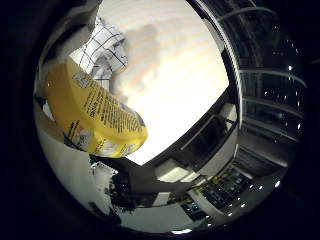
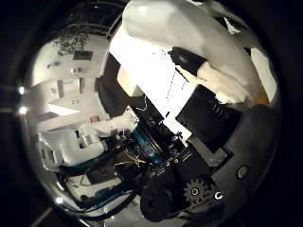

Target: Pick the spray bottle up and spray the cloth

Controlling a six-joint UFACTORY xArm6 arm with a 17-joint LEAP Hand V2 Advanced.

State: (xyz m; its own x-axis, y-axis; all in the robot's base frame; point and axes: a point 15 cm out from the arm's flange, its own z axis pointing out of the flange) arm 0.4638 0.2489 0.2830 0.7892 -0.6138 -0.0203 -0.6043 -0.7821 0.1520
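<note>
- A pale tabletop (image 1: 175, 85), brightly lit, with faint bands running across it and a soft grey shadow on it.
- A dark room around the table's edge, with light, boxy furniture (image 1: 172, 172) beside it; what the pieces are cannot be told.
- A dark ceiling with long beams (image 1: 272, 75) and small points of light (image 1: 277, 184).
- White wall surfaces (image 2: 71, 80) in the thumb-side view, with a dark speckled patch above.

The spray bottle (image 1: 95, 117) is sitting close against the palm, with the cloth (image 1: 105, 52) lying on the table (image 1: 170, 85) beyond it.
</note>
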